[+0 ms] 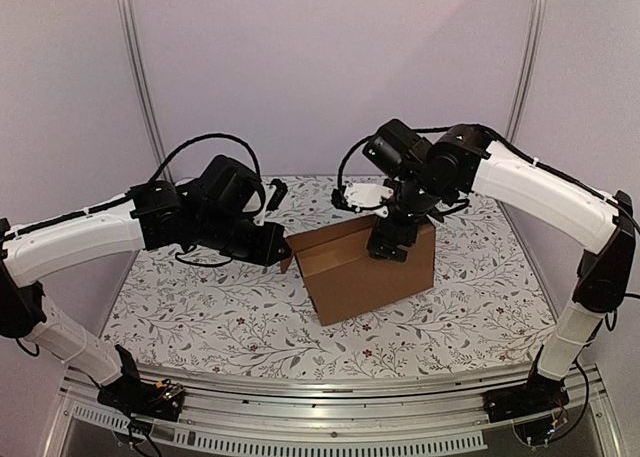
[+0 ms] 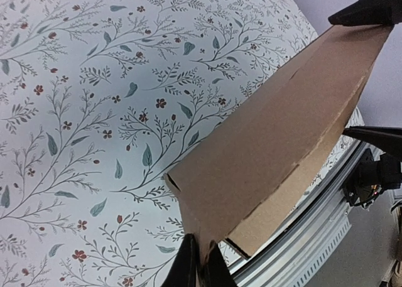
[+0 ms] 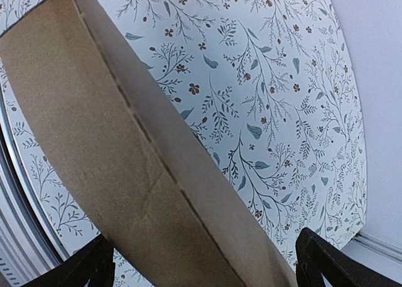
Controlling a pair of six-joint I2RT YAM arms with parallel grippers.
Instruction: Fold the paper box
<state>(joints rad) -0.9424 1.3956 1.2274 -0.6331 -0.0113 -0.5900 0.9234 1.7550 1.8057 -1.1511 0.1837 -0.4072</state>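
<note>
1. The paper box sits in the middle of the top view on the flowered surface. It is already raised into a carton shape rather than lying as a flat sheet.
2. Our left hand is clenched on a thin cardboard edge at the box's left corner, seen at the bottom of the left wrist view.
3. Our right hand is released. Its fingers are spread wide on either side of a long panel without gripping it.
4. That panel shows a perforated crease that is not fully folded, and it leans rather than lying tucked in.
5. We judge the task about midway: the walls are up, and the panel folding and tab locking are left. We cannot see the far side.
</note>
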